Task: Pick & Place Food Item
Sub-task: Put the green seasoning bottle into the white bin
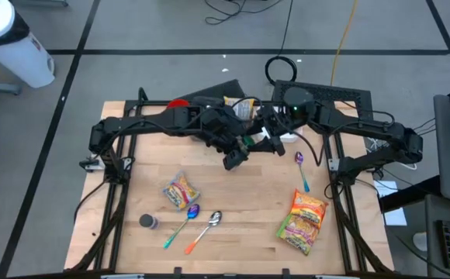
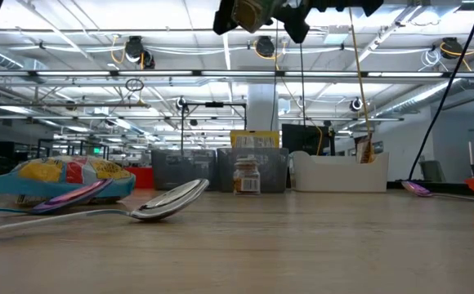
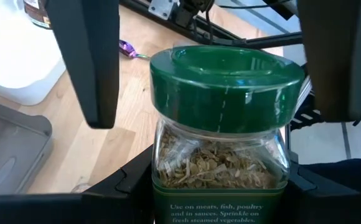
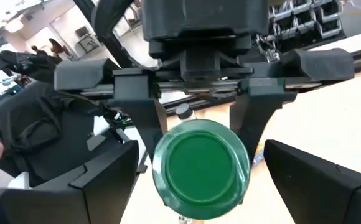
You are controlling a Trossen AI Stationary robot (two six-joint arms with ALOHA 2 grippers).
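A glass herb jar [image 3: 221,155] with a green lid [image 4: 199,168] hangs high over the middle of the table's far half [image 1: 248,142]. My left gripper [image 3: 218,186] is shut on it. My right gripper [image 4: 199,186] faces the lid head-on from the table's right. It is open, with one finger [image 3: 93,62] on each side of the lid and a gap to it on both sides. The low view shows both grippers and the jar [image 2: 249,12] at the very top, well above the tabletop. My left gripper pinches the jar's glass body [image 3: 159,171] between its two fingers, on opposite sides just below the lid. The fingers come from the table's left, slanting down. The jar is lifted clear, its lid end turned away from this gripper toward my right gripper.
Three snack bags [image 1: 181,191] [image 1: 302,219], spoons [image 1: 205,229] [image 1: 301,169] and a small dark jar [image 1: 147,222] lie on the near half. Along the far edge stand grey bins [image 2: 221,167], a small jar [image 2: 246,175] and a white tub [image 2: 339,173].
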